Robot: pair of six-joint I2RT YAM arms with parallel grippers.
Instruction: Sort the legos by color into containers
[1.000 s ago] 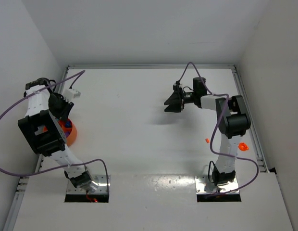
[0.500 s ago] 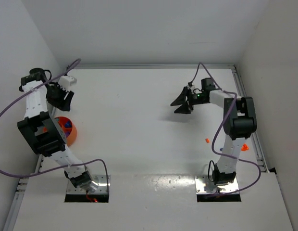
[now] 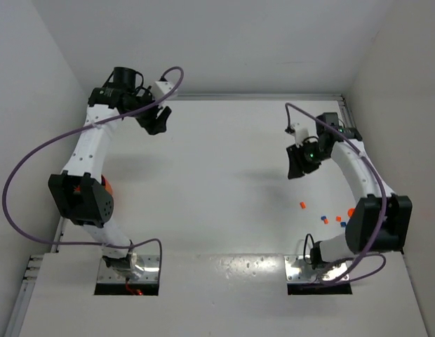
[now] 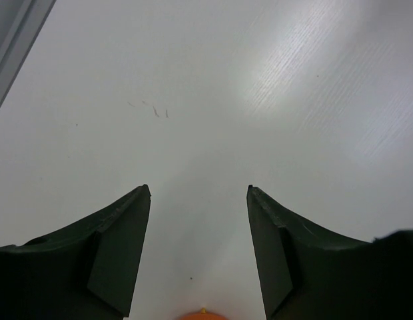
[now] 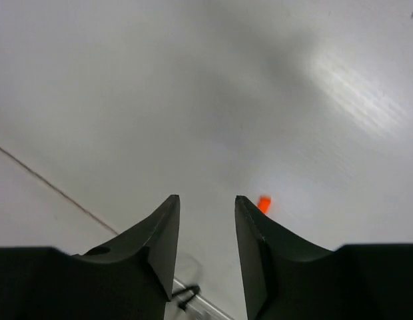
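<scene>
Several tiny legos lie on the white table at the near right: three orange ones and two blue ones point(image 3: 325, 219). The right wrist view shows one orange lego point(image 5: 264, 203) on the table just beyond my right fingertip. My right gripper point(image 3: 298, 165) point(image 5: 206, 198) hovers above and behind these legos, open by a narrow gap with nothing in it. The orange container point(image 3: 108, 195) at the left edge is mostly hidden behind my left arm. My left gripper point(image 3: 154, 121) point(image 4: 198, 193) is at the far left, open and empty over bare table.
A metal rail point(image 3: 217, 96) borders the table's far edge, and another runs down its right side point(image 3: 358, 151). Purple cables point(image 3: 35, 161) loop off both arms. A curved orange shape point(image 4: 203, 315) shows at the bottom of the left wrist view; I cannot tell what it is.
My left arm swung from over the container up to the far left and its jaws opened. My right arm swung rightward, uncovering more legos, and its jaws narrowed.
</scene>
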